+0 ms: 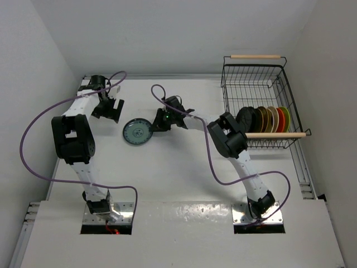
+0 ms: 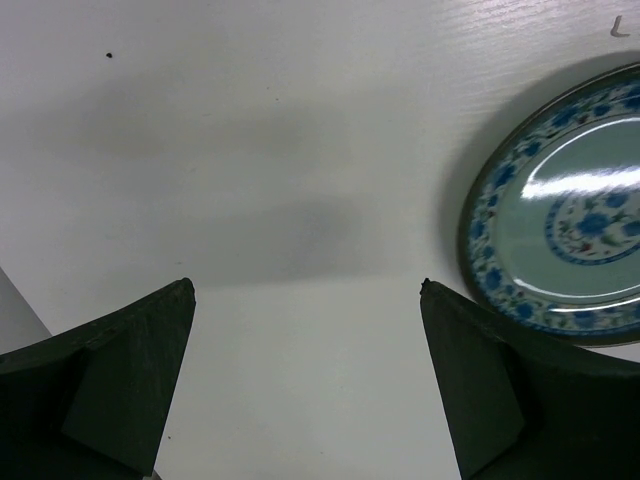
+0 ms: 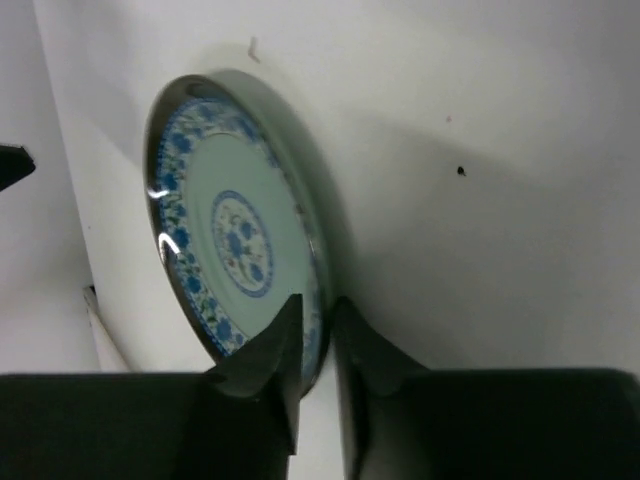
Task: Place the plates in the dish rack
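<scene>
Here the right gripper (image 3: 315,320) has its fingers pinched on the rim of the blue-patterned plate (image 3: 235,240), which lies on the table (image 1: 184,184) well apart from the dish rack (image 1: 251,92) at far right. The left gripper (image 2: 305,290) hangs open just beside the plate. The lift wants a firm pinch, raising it edge-first and slotting it upright beside the plates (image 1: 265,119) standing there.

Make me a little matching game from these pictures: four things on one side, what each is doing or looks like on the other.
1. left gripper
2. right gripper
3. dish rack
4. plate on the table

A. holds a row of plates on edge
B. blue flower pattern
C. open, holding nothing
D. pinching a plate's rim

Pairs: 1-C, 2-D, 3-A, 4-B.
</scene>
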You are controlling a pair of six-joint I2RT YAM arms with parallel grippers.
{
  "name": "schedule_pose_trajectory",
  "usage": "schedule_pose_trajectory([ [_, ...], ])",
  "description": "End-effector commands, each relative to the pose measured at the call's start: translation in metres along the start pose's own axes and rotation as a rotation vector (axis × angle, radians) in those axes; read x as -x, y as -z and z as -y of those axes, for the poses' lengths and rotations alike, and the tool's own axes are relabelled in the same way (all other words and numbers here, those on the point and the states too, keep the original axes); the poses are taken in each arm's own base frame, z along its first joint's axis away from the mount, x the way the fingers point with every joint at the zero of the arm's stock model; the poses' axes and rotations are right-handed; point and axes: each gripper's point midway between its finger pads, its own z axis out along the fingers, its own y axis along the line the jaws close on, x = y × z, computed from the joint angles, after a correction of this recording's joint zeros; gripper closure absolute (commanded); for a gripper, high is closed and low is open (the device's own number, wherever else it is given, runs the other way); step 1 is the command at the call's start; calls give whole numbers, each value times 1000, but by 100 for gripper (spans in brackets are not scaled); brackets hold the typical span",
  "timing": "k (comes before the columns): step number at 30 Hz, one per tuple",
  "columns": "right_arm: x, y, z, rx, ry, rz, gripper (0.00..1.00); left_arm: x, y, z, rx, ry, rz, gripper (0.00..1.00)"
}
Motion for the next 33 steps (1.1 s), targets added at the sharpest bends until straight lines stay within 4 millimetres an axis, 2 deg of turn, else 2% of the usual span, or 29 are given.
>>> schedule_pose_trajectory([
  [1,-26,-14,26,-104,-46,-54,85,9,17,-2,4,10,53,0],
  [3,-25,-14,24,-104,-41,-54,98,9,17,-2,4,10,53,0],
  [4,-21,-11,26,-109,-47,-51,100,9,17,-2,4,10,53,0],
  [6,-4,4,4,-59,8,-1,100,9,17,-2,4,10,53,0],
  [7,4,10,-1,-49,27,20,100,9,17,-2,4,10,53,0],
  [8,16,24,-13,-39,116,66,100,9,17,-2,4,10,53,0],
  [10,49,68,-55,6,199,171,100,9,17,-2,4,10,53,0],
  [11,68,94,-68,-12,297,251,100,9,17,-2,4,10,53,0],
  [12,84,127,-92,5,347,324,100,9,17,-2,4,10,53,0],
  [14,109,162,-75,-114,449,432,100,13,19,-3,7,10,62,0],
  [15,117,178,-75,-146,479,467,100,13,19,-3,7,10,62,0],
  [16,135,229,-91,-174,548,556,100,13,19,-3,7,10,62,0],
  [17,155,257,-74,-300,573,630,100,13,19,-3,7,10,62,0],
  [18,155,283,-69,-373,620,628,100,13,19,-3,7,10,62,0],
  [20,179,353,-46,-604,625,747,100,13,19,-3,7,10,62,0],
  [21,176,367,-32,-690,657,725,100,13,19,-3,7,10,62,0],
  [22,177,398,-15,-831,641,756,100,13,19,-3,7,10,62,0],
  [23,176,419,-9,-908,638,781,100,13,19,-3,7,10,62,0],
  [24,172,440,10,-1073,673,754,100,13,19,-3,7,10,62,0],
  [25,166,469,26,-1203,634,768,100,13,19,-3,7,10,62,0],
  [26,163,479,33,-1260,628,764,100,11,15,-2,4,10,51,0],
  [28,148,495,63,-1411,619,683,100,15,17,-2,-2,9,63,0],
  [29,144,502,63,-1418,607,691,100,13,13,-1,-5,10,54,0],
  [31,130,500,78,-1429,587,659,100,16,15,-2,-2,9,63,0],
  [33,123,498,82,-1423,573,660,100,17,15,-1,-11,9,66,0],
])
